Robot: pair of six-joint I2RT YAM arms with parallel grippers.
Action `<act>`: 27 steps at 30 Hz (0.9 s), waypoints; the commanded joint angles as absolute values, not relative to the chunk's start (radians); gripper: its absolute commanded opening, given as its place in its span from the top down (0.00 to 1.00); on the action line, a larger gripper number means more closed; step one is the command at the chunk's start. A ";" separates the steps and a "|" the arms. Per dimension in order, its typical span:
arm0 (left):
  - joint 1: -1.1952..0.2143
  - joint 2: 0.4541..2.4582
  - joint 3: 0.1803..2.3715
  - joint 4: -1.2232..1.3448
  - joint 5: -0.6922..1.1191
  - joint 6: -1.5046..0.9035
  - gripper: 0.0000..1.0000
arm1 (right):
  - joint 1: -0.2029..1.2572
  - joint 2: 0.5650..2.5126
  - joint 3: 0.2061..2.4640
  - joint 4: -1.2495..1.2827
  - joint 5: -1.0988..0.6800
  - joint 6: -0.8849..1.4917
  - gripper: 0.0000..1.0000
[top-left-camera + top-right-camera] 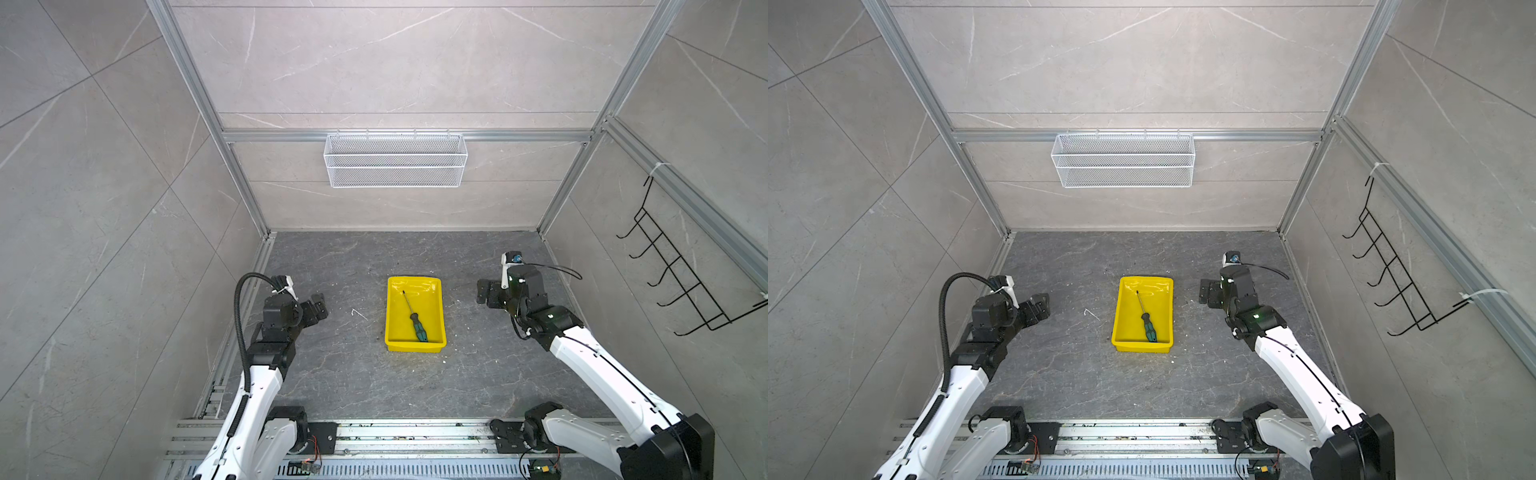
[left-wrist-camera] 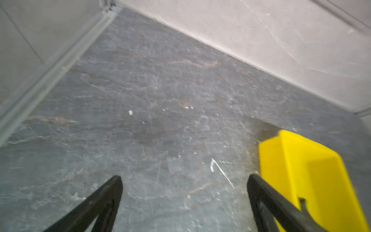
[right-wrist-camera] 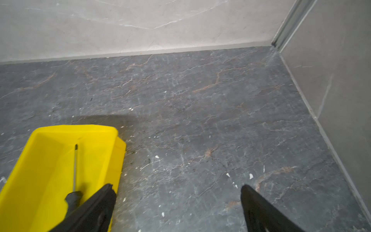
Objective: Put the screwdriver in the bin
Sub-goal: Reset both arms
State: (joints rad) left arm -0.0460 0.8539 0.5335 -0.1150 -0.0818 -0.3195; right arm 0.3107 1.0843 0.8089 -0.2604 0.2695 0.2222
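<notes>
Two robot arms (image 1: 257,399) reach up from the bottom of the frame. Left gripper (image 2: 184,178) and right gripper (image 3: 176,187) are both spread wide, holding nothing. The screwdriver (image 1: 415,318) lies inside the yellow bin (image 1: 415,345), mid-frame, so the job looks done. A wire basket (image 1: 395,160) hangs above, black hooks (image 1: 681,266) at right; nothing blocks.

Pretty obviously a robotics lab test cell: aluminium frame (image 1: 194,87) boxing in marble-look wall panels (image 1: 395,62), left arm (image 1: 253,403) and right arm (image 1: 602,365) bolted to a slotted base rail (image 1: 415,432), white mesh basket (image 1: 395,160) and black hook rack (image 1: 685,267) hung up.
</notes>
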 commanded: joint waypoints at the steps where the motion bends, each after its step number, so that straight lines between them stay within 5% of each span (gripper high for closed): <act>1: -0.046 0.922 0.442 0.225 -0.261 -0.172 0.00 | 0.263 1.108 0.678 0.032 0.317 0.163 0.01; 19: 0.022 1.492 0.365 0.838 -0.111 0.005 0.00 | 0.064 1.509 0.351 0.905 0.167 0.071 0.00; 27: 0.049 1.505 0.365 0.850 -0.076 -0.014 0.00 | 0.057 1.510 0.342 0.911 0.133 0.053 0.00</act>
State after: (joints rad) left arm 0.0448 1.4960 0.3622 0.7467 -0.1040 -0.0261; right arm 0.0582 1.5112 0.3443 0.8394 0.1513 0.0723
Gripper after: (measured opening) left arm 0.999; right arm 0.995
